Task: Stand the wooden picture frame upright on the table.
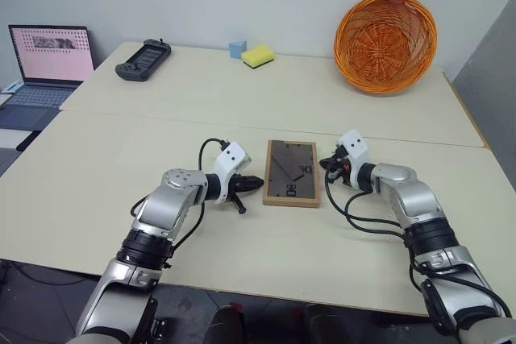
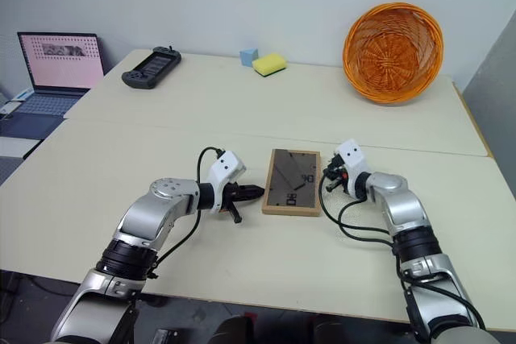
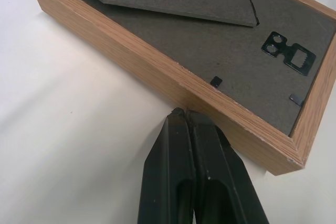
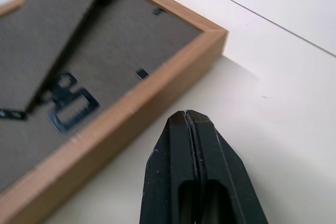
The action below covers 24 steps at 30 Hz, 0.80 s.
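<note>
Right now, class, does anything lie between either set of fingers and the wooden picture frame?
Nothing visible does. The wooden picture frame lies back-up on the table; the shut left gripper is at its left edge, and the shut right gripper is just off its right edge.

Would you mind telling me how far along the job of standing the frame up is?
Early. Done: both shut grippers are placed either side of the frame. In hand: the left gripper has its tips at the frame's side, while the right gripper sits close beside the opposite edge with a gap. Left: the frame lies flat, back panel up, on the table; it has yet to be stood up.
</note>
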Available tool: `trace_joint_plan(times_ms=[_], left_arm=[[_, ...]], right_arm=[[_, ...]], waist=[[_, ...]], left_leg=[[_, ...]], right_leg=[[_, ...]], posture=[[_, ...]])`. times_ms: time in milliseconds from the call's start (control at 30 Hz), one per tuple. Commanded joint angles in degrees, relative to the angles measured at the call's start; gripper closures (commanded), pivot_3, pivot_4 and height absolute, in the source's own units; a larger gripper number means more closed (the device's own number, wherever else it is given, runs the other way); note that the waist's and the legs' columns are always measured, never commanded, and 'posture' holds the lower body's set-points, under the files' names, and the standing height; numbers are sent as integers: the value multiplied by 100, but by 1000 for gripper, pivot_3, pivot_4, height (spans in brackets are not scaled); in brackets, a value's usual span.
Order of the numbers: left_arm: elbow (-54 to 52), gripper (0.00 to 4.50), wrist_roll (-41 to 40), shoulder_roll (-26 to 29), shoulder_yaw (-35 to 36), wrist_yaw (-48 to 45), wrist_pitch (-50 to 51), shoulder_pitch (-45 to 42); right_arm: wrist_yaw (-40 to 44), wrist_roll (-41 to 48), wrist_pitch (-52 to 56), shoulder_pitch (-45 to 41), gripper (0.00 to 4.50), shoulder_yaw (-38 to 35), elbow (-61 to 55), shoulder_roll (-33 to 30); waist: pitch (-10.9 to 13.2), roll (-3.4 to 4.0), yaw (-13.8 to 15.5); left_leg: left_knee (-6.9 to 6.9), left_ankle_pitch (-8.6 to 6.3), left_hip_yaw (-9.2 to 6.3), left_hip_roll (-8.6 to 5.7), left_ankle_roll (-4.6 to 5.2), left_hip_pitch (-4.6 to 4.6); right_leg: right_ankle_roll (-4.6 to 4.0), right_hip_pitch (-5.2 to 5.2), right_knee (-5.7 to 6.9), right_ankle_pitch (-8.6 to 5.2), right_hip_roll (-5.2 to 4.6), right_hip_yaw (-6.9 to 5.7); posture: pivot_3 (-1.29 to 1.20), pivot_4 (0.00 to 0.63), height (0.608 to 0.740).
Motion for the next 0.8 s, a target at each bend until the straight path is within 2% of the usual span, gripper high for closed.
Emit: trace_joint_plan(times_ms=[33, 167, 267, 567, 767, 800], left_arm=[[-34, 4500, -445, 392, 483, -367, 365, -330], [121, 4500, -1026, 864, 744, -992, 977, -756], [434, 4500, -1153, 1034, 773, -1185, 1213, -1070], [1927, 4500, -1418, 941, 636, -1241, 2891, -2003], [2906, 4500, -1301, 635, 629, -865, 3184, -2387], [2934, 4312, -1332, 625, 611, -903, 3253, -2415]], right_arm=[[428, 68, 23, 296, 4482, -59, -877, -476], [804, 367, 246, 618, 4482, -236, -1644, -858], [852, 491, 430, 773, 4482, -366, -2026, -1021], [698, 627, 920, 1271, 4482, -418, -3076, -1144], [456, 707, 1125, 1409, 4482, -428, -3345, -1063], [434, 725, 1152, 1447, 4496, -431, -3394, -1063]], waist=[[0, 0, -4], [3, 2, -31], [6, 7, -33], [8, 7, -14], [9, 7, -14], [9, 7, -13]], left_leg=[[0, 0, 0, 0, 0, 0], [-2, 0, 0, 2, 0, 0], [0, 0, 4, 2, 0, 4], [0, 0, 0, 0, 1, -2], [2, 0, -1, 1, 0, -3], [1, 0, -2, 1, 0, -3]], right_leg=[[0, 0, 0, 0, 0, -1], [1, -3, -1, -1, 3, -2], [1, 0, -1, -1, 2, 1], [2, -4, 0, -1, 3, -3], [2, -6, 1, -1, 4, -4], [2, -6, 1, -1, 4, -4]], posture=[[0, 150, 740], [0, 150, 740], [0, 150, 740], [0, 150, 740], [0, 150, 740], [0, 150, 740]])
